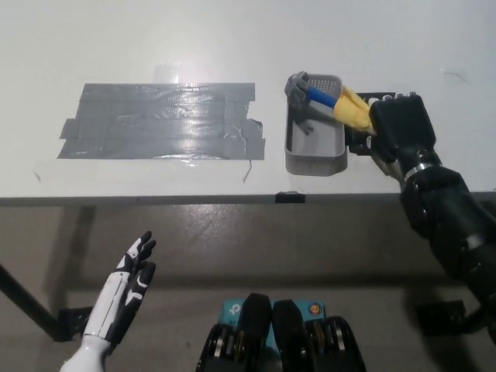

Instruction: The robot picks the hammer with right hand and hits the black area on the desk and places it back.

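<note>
The hammer (pixel 329 99) has a grey metal head, a blue neck and a yellow grip. Its head hangs tilted over the far end of the grey basket (pixel 314 159). My black right hand (pixel 399 124) is shut on the yellow grip just right of the basket. The black area, a wide patch of dark grey tape (pixel 159 120), lies on the white desk left of the basket. My white left hand (pixel 124 291) rests open below the desk edge at lower left.
The desk's front edge (pixel 194 200) runs across the middle of the view, with floor below it. A small black clip (pixel 289 197) sits on that edge under the basket.
</note>
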Controlling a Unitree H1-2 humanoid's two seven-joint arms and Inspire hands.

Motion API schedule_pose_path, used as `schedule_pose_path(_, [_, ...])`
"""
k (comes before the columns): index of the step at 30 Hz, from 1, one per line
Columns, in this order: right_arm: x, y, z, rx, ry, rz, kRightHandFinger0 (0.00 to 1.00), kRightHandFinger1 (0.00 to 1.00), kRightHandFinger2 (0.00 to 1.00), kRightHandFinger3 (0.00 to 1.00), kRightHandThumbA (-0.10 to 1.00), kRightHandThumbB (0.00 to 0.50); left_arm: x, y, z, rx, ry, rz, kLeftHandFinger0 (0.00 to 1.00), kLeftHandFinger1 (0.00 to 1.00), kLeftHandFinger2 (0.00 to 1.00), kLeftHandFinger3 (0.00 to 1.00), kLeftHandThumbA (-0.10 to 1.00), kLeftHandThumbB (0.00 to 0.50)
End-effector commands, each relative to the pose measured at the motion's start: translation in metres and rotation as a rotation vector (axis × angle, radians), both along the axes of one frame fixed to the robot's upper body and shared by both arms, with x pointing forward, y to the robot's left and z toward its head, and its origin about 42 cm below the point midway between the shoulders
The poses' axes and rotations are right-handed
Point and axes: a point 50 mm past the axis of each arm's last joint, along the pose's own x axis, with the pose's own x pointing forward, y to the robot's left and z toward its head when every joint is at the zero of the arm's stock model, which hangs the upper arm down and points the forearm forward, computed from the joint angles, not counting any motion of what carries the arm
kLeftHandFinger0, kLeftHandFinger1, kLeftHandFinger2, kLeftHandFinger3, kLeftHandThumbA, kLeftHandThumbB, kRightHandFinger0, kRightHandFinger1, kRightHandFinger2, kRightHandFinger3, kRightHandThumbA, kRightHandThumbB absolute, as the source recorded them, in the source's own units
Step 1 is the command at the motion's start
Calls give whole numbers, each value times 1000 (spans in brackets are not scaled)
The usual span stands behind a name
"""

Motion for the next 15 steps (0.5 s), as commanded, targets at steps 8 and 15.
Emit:
schedule_pose_path(8, [23, -8, 130, 611, -32, 175, 0, 419, 791, 805, -100, 162, 8, 0, 19, 35, -75, -29, 1000, 1000, 1000, 1000, 1000, 7])
schedule_pose_path(15, [24, -41, 161, 888, 115, 173, 0, 386, 769, 762, -100, 141, 8, -2, 18, 33, -77, -43, 1000, 1000, 1000, 1000, 981, 0])
